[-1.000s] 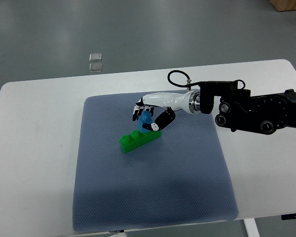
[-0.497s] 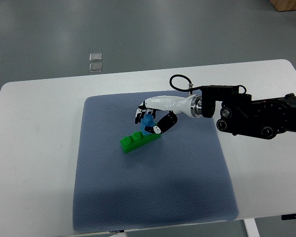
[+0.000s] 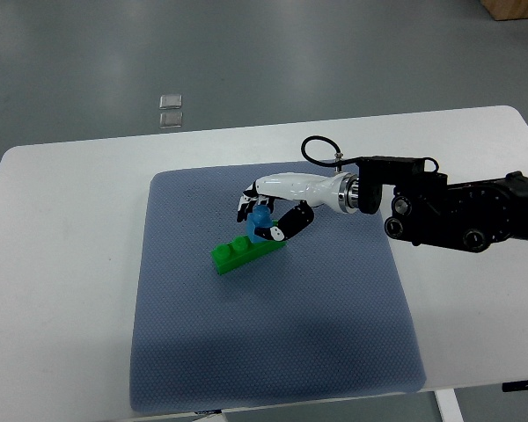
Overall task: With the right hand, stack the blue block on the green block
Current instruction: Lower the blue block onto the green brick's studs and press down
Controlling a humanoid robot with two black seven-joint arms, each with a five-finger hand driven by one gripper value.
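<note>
Directly above the right end of the green block (image 3: 240,253), whose long axis runs leftward, the blue block (image 3: 260,217) is held pinched in the right robot hand (image 3: 266,211).

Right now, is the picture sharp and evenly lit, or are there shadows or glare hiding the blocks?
Top view: even, soft light, no glare; a faint shadow on the mat. The right hand partly covers the blue block; the green block shows clearly though small.

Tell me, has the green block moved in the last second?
No. The green block lies at the same spot and angle on the blue mat; only the right hand, holding the blue block, shifted slightly.
</note>
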